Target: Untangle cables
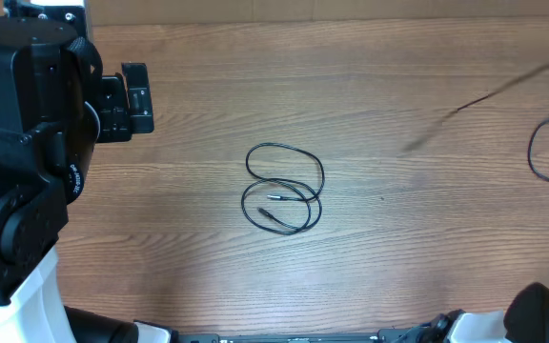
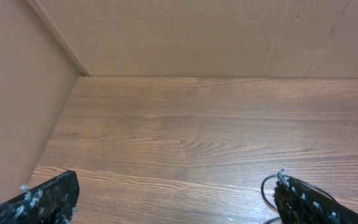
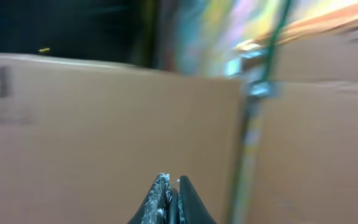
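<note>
One thin black cable [image 1: 284, 189] lies in loose overlapping loops at the table's middle, with its small silver plug ends inside the loops. My left gripper [image 1: 139, 95] is open and empty at the far left, well away from it. In the left wrist view the fingers [image 2: 176, 186] are spread wide and a bit of the loop [image 2: 267, 188] shows by the right finger. A second black cable [image 1: 475, 100] runs blurred from the right edge, with a loop [image 1: 534, 152] on the table. My right gripper [image 3: 173, 180] is shut on a thin dark piece with a silver glint, apparently this cable's end, and points at cardboard.
Cardboard walls [image 2: 197, 37] close the table at the back and left. The left arm's black body [image 1: 17, 143] covers the table's left side. Part of the right arm [image 1: 541, 314] shows at the bottom right corner.
</note>
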### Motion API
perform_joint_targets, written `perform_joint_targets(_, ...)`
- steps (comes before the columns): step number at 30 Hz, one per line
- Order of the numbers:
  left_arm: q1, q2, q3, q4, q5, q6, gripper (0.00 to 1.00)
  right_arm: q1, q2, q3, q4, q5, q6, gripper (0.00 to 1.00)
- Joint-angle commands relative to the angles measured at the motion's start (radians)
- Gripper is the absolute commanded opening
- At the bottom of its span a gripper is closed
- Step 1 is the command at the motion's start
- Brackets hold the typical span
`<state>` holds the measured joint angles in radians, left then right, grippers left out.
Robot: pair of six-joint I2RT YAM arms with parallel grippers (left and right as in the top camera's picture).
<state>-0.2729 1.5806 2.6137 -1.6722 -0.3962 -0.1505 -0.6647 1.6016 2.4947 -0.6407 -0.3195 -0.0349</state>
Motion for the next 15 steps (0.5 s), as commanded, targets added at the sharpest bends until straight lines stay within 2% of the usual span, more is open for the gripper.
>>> perform_joint_targets(1,0.004,0.001,0.009,0.008,0.004,-0.002,1.0,-0.093,-0.027,0.02,0.027,-0.103,0.051,0.04)
perform_joint_targets(5,0.004,0.001,0.009,0.006,0.004,-0.002,1.0,-0.141,0.002,0.018,0.01,-0.12,0.044,0.04)
perform_joint_targets(8,0.004,0.001,0.009,0.004,0.004,-0.002,1.0,-0.168,0.044,-0.005,-0.063,-0.119,-0.002,0.04)
perform_joint_targets(15,0.004,0.001,0.009,0.003,0.005,-0.003,1.0,-0.183,0.135,-0.193,-0.152,-0.121,-0.073,0.04)
